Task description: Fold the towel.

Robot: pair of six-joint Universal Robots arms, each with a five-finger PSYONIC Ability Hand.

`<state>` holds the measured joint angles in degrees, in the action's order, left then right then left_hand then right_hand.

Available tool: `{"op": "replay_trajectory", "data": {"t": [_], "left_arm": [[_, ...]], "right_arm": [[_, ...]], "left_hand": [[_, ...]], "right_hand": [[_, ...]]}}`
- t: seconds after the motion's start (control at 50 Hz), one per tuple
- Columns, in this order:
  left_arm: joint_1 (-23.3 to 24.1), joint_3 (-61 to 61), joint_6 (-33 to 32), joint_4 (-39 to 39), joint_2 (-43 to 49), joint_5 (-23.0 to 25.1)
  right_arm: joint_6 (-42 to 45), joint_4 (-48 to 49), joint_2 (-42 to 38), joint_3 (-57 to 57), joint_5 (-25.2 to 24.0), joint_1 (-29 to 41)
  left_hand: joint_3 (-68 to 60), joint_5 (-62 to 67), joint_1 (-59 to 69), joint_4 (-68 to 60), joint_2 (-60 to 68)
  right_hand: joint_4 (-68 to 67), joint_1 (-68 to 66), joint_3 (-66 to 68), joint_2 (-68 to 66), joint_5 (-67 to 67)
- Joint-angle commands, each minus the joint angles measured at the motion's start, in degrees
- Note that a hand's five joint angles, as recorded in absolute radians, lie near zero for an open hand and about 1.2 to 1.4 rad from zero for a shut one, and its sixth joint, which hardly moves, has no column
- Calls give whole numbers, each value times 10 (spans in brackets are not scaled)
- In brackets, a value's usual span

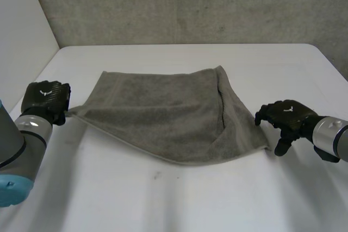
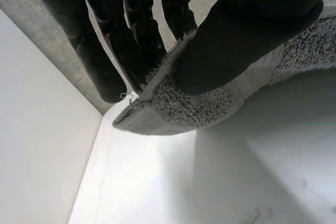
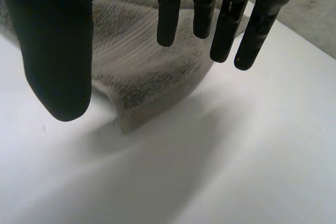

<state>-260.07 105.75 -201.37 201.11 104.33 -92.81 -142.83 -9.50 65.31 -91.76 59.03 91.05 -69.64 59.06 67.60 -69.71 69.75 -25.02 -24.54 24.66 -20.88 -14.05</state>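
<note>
A grey towel (image 1: 163,115) lies on the white table, folded over, with a second layer along its right side. My left hand (image 1: 48,101) holds the towel's left corner (image 2: 173,108): the thumb presses the cloth against the fingers (image 2: 134,35), and the corner is lifted off the table. My right hand (image 1: 283,115) hovers just right of the towel's right edge. Its fingers (image 3: 226,19) are bent and spread above the towel's near right corner (image 3: 136,114), holding nothing.
The white table (image 1: 179,199) has bare room in front of the towel and behind it. A grey wall (image 1: 190,4) runs behind the table and a white wall (image 1: 22,31) stands at the left.
</note>
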Motion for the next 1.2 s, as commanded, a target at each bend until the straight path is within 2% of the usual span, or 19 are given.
{"op": "replay_trajectory", "data": {"t": [0.02,0.3,0.64,0.66,0.68,0.7,0.72,0.8,0.86,0.88,0.9,0.94,1.02,1.06,1.1,1.12,1.16,1.2], "left_arm": [[4,2,2,0,2,0],[4,2,7,1,3,0],[5,3,10,-2,5,0],[5,3,10,-2,5,0],[5,3,10,-2,6,0],[6,3,10,-2,7,0],[6,3,10,-2,7,0],[8,3,9,-10,5,0],[9,2,9,-26,-1,0],[9,2,9,-27,-1,0],[11,-2,9,-38,-11,0],[18,-5,9,-54,-31,0],[25,-17,10,-110,-103,0],[26,-26,9,-128,-128,0],[26,-35,8,-150,-156,-1],[26,-47,5,-172,-183,-1],[25,-62,4,-197,-206,0],[25,-81,4,-221,-224,0]], "right_arm": [[17,25,-35,-4,-33,1],[-11,121,-50,-30,-39,4],[-12,164,-87,-16,-34,21],[-13,167,-89,-14,-34,22],[-15,168,-90,-12,-34,22],[-15,168,-90,-12,-34,22],[-17,170,-89,-8,-34,23],[-32,180,-77,-5,-33,24],[-75,187,-29,1,-28,21],[-104,186,11,10,-22,20],[-104,186,11,11,-22,20],[-159,178,79,28,-21,16],[-181,140,123,54,-21,9],[-180,103,139,74,-21,0],[-177,5,187,122,-29,-24],[-177,4,187,122,-29,-24],[-167,-71,235,177,-30,-46],[-150,-103,250,204,-31,-53]], "left_hand": [[-104,109,124,-103,103],[-104,109,124,-103,103],[-104,109,124,-103,103],[-104,109,124,-103,103],[-104,109,124,-103,103],[-104,109,124,-103,103],[-104,109,124,-103,103],[-104,109,124,-103,103],[-104,109,124,-103,103],[-104,109,124,-103,103],[-104,109,124,-103,103],[-104,109,124,-103,103],[-104,109,124,-103,103],[-104,109,124,-103,103],[-104,109,124,-103,103],[-104,109,124,-103,103],[-104,109,124,-103,103],[-104,109,124,-103,103]], "right_hand": [[-61,-66,64,-102,-71],[-131,-136,135,-173,-141],[-231,-236,234,-272,-241],[-281,-286,284,-322,-290],[-394,-399,398,-436,-404],[-396,-400,399,-437,-405],[-547,-552,551,-589,-557],[-550,-555,553,-591,-560],[-550,-555,553,-591,-560],[-550,-555,553,-591,-560],[-550,-555,553,-591,-560],[-550,-555,553,-591,-560],[-550,-555,553,-591,-560],[-550,-555,553,-591,-560],[-550,-555,553,-591,-560],[-550,-555,553,-591,-560],[-550,-555,553,-591,-560],[-550,-555,553,-591,-560]]}}
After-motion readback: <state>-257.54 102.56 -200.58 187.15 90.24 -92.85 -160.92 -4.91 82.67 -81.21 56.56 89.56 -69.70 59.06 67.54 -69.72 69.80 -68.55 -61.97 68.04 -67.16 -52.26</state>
